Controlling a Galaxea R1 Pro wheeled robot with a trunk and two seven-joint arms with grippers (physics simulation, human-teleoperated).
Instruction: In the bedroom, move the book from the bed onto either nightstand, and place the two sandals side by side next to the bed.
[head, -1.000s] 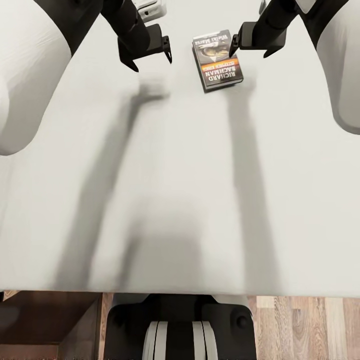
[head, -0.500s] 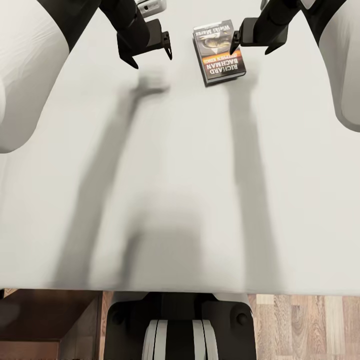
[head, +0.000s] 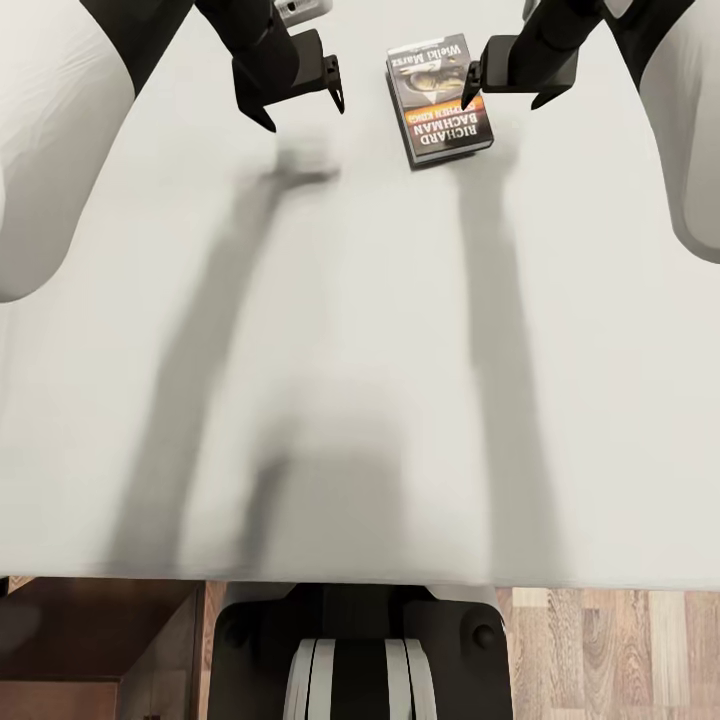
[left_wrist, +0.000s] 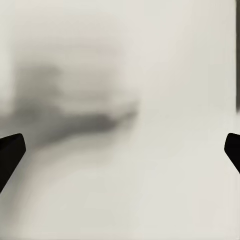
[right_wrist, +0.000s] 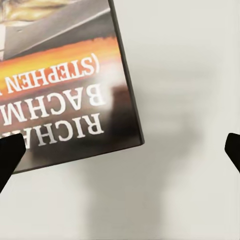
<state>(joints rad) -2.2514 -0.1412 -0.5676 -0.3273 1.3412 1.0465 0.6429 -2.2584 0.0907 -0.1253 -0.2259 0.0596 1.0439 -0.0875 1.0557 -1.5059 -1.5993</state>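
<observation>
The book (head: 438, 100) lies flat on the bed's off-white mattress (head: 360, 350), far from me, its dark cover with an orange band facing up. My right gripper (head: 505, 100) hangs open just above the book's right edge, one fingertip (head: 467, 100) over the cover and the other past it over the mattress. In the right wrist view the book (right_wrist: 65, 85) sits between and ahead of the open right gripper (right_wrist: 120, 152), off to one side. My left gripper (head: 305, 112) is open over bare mattress left of the book, and the left wrist view shows that left gripper (left_wrist: 120, 150) with nothing in it. The sandals are out of view.
The mattress's near edge runs across the bottom of the head view. Below it are my base (head: 355, 650), wood-plank floor (head: 610, 650) on the right and a dark brown wooden piece (head: 90, 640) on the left. Arm shadows fall across the mattress.
The whole head view has shifted a little, so the book and both grippers sit slightly higher in the picture. The right gripper stays over the book's right edge, and both grippers remain open.
</observation>
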